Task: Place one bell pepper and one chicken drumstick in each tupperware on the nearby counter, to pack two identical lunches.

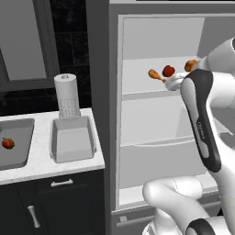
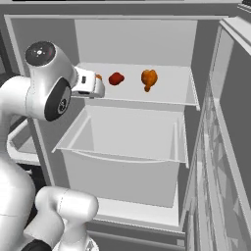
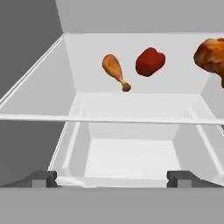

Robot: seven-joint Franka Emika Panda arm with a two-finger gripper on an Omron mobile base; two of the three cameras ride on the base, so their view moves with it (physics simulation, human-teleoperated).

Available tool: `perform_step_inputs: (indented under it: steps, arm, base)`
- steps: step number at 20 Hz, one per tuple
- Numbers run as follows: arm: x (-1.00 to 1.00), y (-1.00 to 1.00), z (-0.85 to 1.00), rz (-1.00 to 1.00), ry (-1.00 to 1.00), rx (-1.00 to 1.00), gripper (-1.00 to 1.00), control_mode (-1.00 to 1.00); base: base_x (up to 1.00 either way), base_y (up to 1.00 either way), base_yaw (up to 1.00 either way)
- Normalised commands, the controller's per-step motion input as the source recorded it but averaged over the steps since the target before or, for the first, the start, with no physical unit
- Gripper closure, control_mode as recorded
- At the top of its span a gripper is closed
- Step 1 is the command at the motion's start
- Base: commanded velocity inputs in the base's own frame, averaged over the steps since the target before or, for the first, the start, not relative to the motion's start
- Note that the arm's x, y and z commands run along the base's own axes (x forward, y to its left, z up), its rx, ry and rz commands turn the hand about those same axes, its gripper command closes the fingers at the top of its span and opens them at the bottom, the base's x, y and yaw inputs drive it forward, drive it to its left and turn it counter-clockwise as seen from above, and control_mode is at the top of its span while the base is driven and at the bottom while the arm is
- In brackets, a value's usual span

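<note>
red bell pepper (image 3: 149, 61), orange-brown drumstick (image 3: 115, 70); grey tupperware (image 1: 72, 139), white veined counter (image 1: 43, 160)

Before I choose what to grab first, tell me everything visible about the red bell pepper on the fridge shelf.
The red bell pepper is a small, lumpy, glossy deep-red fruit, darker on its shaded side, with no stem visible. It rests on the white upper shelf of the open fridge, toward the back. A slim chicken drumstick lies to its left and a bulkier one to its right in the hand view; both appear apart from it. Nothing grips it.

Two drumsticks (image 3: 114, 70) flank a red pepper (image 3: 149, 61).
</note>
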Motion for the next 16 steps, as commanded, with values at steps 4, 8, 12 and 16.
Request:
perform_step_inputs:
  steps: [4,8,12,16]
  arm:
    - [0.43,0.04,0.0,0.0,-0.05,-0.01,-1.0,-1.0]
    - [0.46,0.0,-0.04,0.0,0.0,0.0,-1.0,-1.0]
    - [0.48,0.0,-0.12,0.0,0.0,0.0,-1.0,-1.0]
    - [0.61,0.0,-0.27,0.0,0.0,0.0,-1.0,-1.0]
  base:
    - [0.0,0.0,0.0]
    - [0.0,0.0,0.0]
    - [0.0,0.0,0.0]
    - [0.0,0.0,0.0]
